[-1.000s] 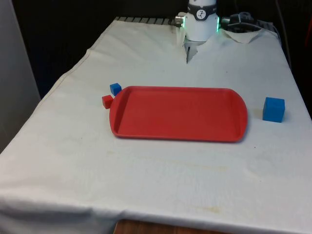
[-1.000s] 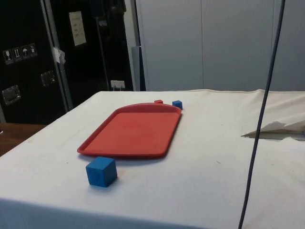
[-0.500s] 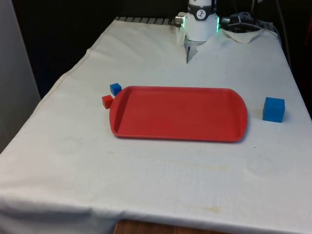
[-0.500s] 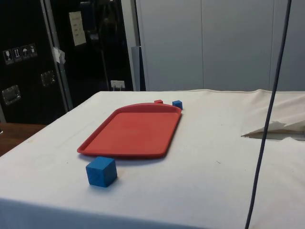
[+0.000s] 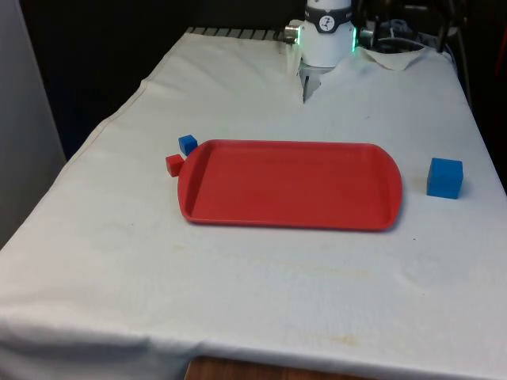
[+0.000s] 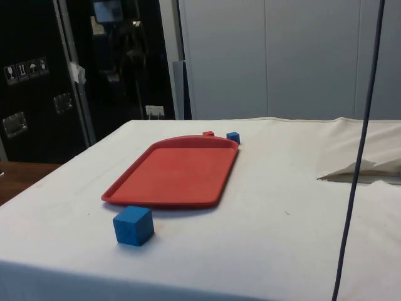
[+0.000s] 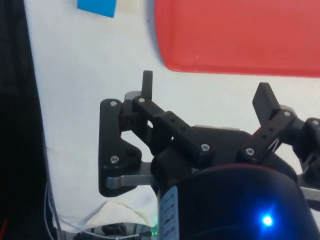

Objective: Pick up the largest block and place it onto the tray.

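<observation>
The largest block, a blue cube [image 5: 444,177], stands on the white cloth just off the red tray's [image 5: 289,184] end, on the front view's right. In the side view this cube [image 6: 133,225] sits near the table's front edge, before the tray [image 6: 175,172]. My gripper [image 7: 206,92] hangs high above the cloth, open, with nothing between its fingers [image 7: 147,82]. Below it lie the tray's rounded end [image 7: 240,35] and the blue cube [image 7: 97,6], both well apart from the fingers.
A small blue block [image 5: 188,145] and a small red block [image 5: 174,165] lie at the tray's other end, the red one touching its corner. A dark cable [image 6: 360,150] hangs in the side view's foreground. A cloth fold [image 6: 363,169] rises near the robot's base [image 5: 327,36].
The hanging cable in the side view has shifted to the right. Dark arm parts now show at the front view's upper right. The tray and the blocks have not moved.
</observation>
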`<action>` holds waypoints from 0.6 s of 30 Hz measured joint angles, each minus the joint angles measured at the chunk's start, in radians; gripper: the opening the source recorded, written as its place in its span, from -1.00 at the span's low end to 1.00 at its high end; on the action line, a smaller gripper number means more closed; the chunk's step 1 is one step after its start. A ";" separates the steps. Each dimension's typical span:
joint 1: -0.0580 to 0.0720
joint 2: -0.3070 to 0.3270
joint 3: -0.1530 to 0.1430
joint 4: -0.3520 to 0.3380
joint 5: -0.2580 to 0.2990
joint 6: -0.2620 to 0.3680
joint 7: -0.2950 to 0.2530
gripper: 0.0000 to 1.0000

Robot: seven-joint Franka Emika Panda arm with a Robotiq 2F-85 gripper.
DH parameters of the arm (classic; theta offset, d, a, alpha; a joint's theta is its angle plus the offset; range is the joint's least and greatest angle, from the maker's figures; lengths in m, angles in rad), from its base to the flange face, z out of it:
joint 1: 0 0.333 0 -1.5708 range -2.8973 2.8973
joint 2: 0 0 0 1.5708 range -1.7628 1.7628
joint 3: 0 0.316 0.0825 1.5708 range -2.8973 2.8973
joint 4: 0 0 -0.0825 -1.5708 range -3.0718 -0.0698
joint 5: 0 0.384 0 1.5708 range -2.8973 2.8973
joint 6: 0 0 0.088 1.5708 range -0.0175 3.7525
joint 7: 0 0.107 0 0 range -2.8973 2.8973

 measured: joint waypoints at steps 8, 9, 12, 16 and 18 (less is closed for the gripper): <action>0.001 0.044 0.041 -0.004 0.000 0.050 0.044 1.00; 0.001 0.049 0.046 -0.004 0.000 0.058 0.049 1.00; 0.001 0.068 0.062 -0.006 0.000 0.081 0.066 1.00; 0.001 0.092 0.080 -0.007 0.000 0.109 0.084 1.00; 0.001 0.104 0.089 -0.009 0.000 0.123 0.093 1.00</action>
